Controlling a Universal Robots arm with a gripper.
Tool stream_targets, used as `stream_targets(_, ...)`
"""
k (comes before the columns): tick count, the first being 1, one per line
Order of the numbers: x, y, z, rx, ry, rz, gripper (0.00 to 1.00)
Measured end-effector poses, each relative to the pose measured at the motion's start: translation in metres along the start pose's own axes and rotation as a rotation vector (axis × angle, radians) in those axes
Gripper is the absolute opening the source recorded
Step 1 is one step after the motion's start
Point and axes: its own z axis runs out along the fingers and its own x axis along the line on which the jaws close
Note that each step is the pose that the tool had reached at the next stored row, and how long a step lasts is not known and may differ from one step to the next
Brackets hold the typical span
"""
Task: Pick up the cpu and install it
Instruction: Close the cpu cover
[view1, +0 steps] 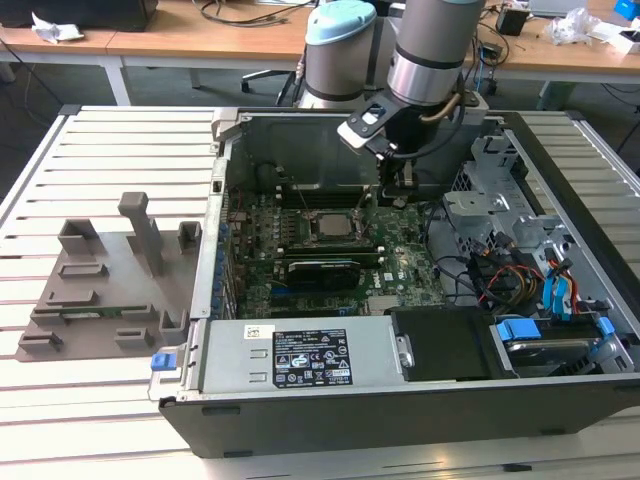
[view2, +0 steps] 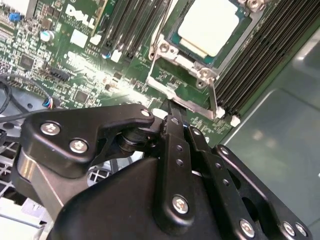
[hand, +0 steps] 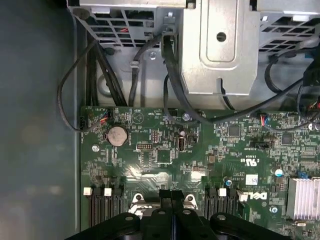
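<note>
The cpu lies flat in its socket on the green motherboard, silvery top up, with the metal socket frame around it. In the exterior view the cpu sits mid-board inside the open computer case. My gripper hangs just to the exterior view's right of the socket, apart from the chip. In both wrist views the black fingers are pressed together with nothing between them, and the gripper points down at the board beside the socket's edge.
Memory slots flank the socket. A drive cage and loose cables stand close by. The power supply fills the case's near side. A grey plastic tray with upright blocks lies on the slatted table at the exterior view's left.
</note>
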Motion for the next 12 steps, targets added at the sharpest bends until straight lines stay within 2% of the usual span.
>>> stream_targets(8,0.0002,-0.0137,0.0019,0.0,0.0,0.0,0.11)
stream_targets(12,0.0002,-0.0148,0.0021,0.0,-0.0001,0.0,0.11)
